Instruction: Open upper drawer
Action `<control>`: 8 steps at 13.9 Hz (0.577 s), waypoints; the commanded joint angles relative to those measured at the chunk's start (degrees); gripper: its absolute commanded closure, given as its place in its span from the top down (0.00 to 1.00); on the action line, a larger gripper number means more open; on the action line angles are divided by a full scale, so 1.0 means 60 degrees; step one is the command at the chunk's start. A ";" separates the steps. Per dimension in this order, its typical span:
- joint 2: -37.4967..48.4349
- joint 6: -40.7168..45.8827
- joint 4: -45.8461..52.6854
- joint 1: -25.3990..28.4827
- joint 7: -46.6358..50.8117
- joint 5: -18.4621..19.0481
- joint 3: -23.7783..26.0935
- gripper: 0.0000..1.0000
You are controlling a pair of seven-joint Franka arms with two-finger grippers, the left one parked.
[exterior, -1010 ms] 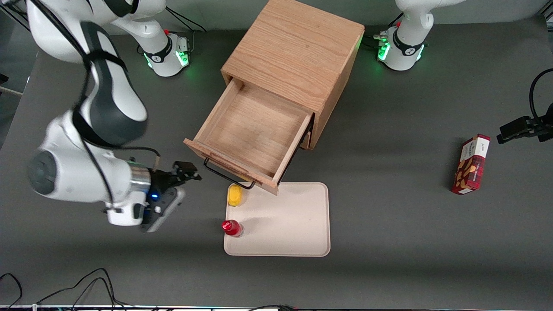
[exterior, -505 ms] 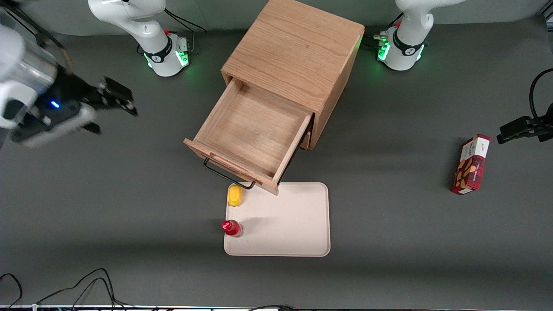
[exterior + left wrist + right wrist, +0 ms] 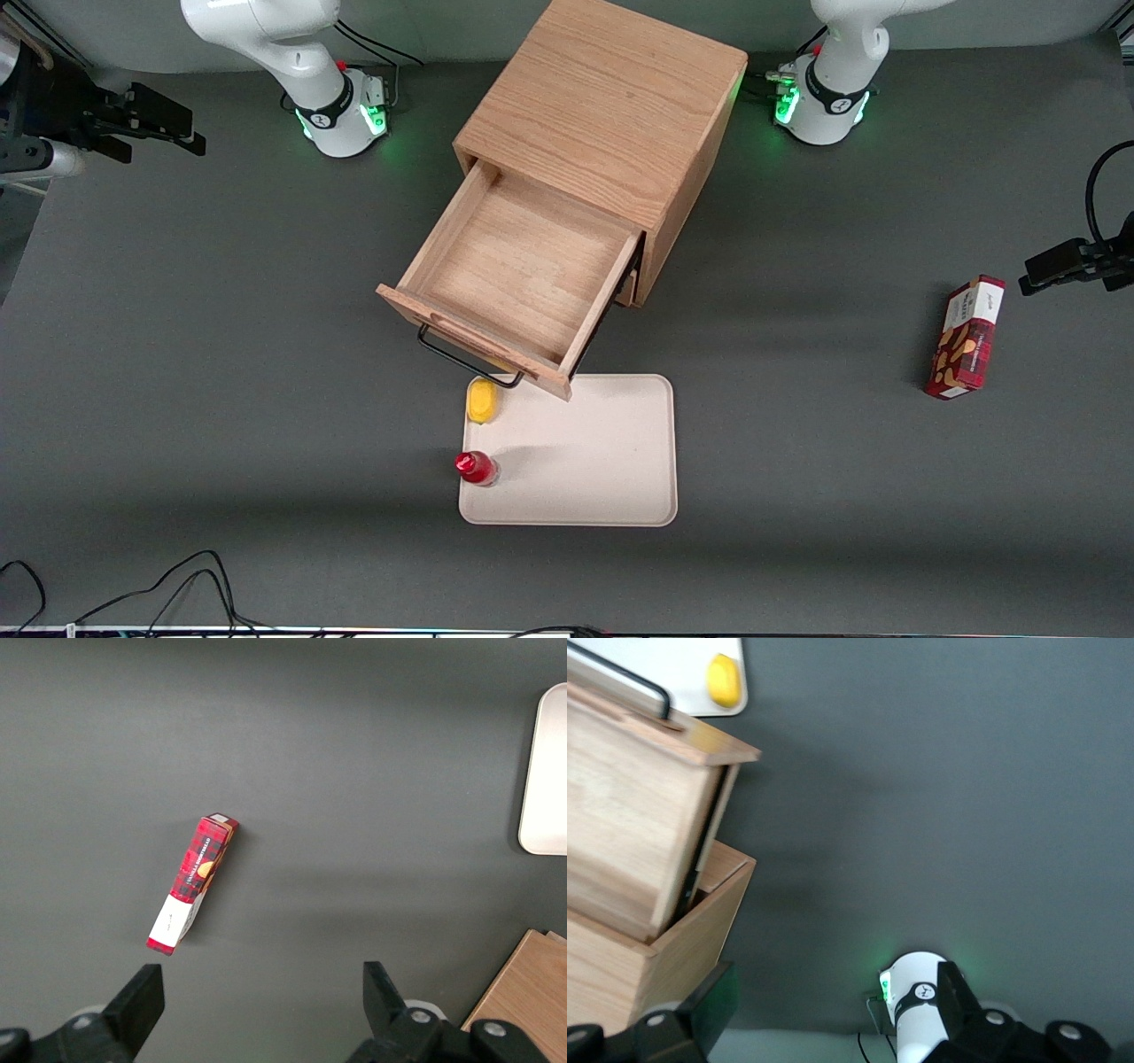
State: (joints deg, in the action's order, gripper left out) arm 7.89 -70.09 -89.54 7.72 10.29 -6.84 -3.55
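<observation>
Upper drawer (image 3: 523,275): pulled well out, upper centre | hand (image 3: 164,124): upper-left corner, fingers spread, holding nothing | advice: park clear; don't nudge the handle (image 3: 467,359).

Dark grey tabletop (image 3: 842,461) — evenly lit, black cables (image 3: 177,585) along its near edge.

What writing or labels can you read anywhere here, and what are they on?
Red plaid box: there is print on it, too small to read.
Red bottle and yellow item on the tray: no text legible.
Upper drawer, cabinet, gripper: no markings.
</observation>
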 commanded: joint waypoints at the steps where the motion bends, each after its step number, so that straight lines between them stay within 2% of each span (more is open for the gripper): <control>1: 0.1802 -0.1178 -0.2694 0.0003 0.0468 0.0493 -0.0111 1.00; 6: 0.1249 -0.1852 -0.2493 -0.0027 0.0482 0.1373 -0.0213 1.00; 8: 0.1146 -0.2176 -0.2493 -0.0012 0.0482 0.1433 -0.0214 1.00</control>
State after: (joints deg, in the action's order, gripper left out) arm 15.66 -81.47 -104.74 7.62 11.77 0.25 -4.92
